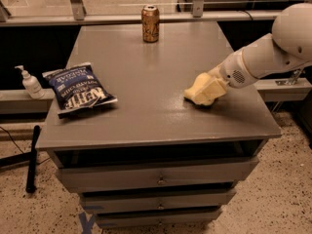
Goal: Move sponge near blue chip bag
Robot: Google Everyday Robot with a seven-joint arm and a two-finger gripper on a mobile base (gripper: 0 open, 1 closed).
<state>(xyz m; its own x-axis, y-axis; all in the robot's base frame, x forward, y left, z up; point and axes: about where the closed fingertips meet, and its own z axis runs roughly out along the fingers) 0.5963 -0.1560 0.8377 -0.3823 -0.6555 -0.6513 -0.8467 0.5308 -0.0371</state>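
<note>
The pale yellow sponge [193, 93] lies on the grey table top [151, 77] at the right, near the front. My gripper [212, 87] comes in from the right on a white arm and has its fingers around the sponge, closing on it. The blue chip bag [80, 89], navy with white lettering, lies flat at the left of the table top, well apart from the sponge.
A gold drink can [150, 23] stands at the back middle of the table. A white pump bottle [30, 83] stands on a ledge left of the table. Drawers [156, 177] are under the top. A black pole [31, 157] lies on the floor at the left.
</note>
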